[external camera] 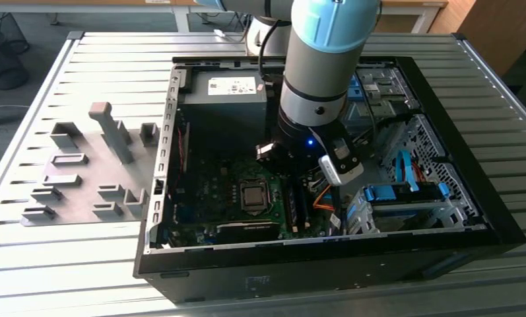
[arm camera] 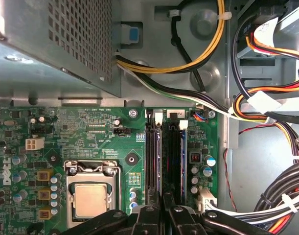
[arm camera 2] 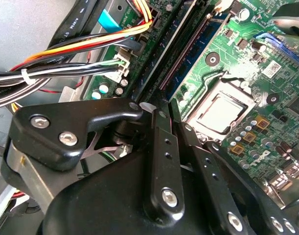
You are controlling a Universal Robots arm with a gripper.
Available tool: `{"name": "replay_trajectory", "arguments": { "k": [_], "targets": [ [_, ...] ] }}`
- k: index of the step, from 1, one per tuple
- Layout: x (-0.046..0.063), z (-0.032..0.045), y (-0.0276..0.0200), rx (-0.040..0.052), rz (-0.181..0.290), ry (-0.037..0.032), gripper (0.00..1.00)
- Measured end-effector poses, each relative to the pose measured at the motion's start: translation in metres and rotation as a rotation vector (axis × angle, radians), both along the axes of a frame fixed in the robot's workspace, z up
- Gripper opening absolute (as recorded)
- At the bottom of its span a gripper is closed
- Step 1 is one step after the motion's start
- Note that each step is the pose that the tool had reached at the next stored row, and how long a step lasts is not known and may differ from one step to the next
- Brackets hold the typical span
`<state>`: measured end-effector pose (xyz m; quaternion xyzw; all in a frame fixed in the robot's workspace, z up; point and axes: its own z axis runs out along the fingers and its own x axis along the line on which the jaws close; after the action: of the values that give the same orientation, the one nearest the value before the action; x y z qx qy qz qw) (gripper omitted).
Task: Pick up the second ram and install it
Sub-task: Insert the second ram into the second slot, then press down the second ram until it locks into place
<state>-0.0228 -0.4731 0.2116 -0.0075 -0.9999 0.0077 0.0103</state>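
Since my gripper [arm camera 2: 174, 120] has its fingers pinched narrow on what looks like the second ram [arm camera 2: 201, 48], edge-on in its motherboard [arm camera: 95, 129] slot, I'd push straight down, evenly, no tilting, till the white latches [arm camera: 158, 117] snap.

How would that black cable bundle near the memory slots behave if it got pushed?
The black cable bundle would probably flex and shift aside rather than resist, since its wires hang in loose curves. A white cable tie binds it, so the wires would likely move together and spring back somewhat.
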Motion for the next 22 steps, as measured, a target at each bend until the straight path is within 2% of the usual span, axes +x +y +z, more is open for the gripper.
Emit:
{"name": "replay_trajectory", "arguments": {
  "k": [6, 7, 10, 12, 16, 20, 22],
  "targets": [
    [0.000, -0.0001, 0.0000, 0.0000, 0.000, 0.0000, 0.15],
    [0.000, -0.0001, 0.0000, 0.0000, 0.000, 0.0000, 0.22],
    [0.000, 0.0007, 0.0000, 0.0000, 0.000, 0.0000, 0.22],
    [0.000, 0.0063, 0.0000, 0.0001, 0.000, 0.0000, 0.22],
    [0.000, 0.0234, 0.0000, -0.0002, 0.000, 0.0000, 0.22],
    [0.000, 0.0252, 0.0000, 0.0002, 0.000, -0.0001, 0.20],
    [0.000, 0.0253, 0.0000, 0.0002, 0.000, 0.0000, 0.11]
  ]
}}
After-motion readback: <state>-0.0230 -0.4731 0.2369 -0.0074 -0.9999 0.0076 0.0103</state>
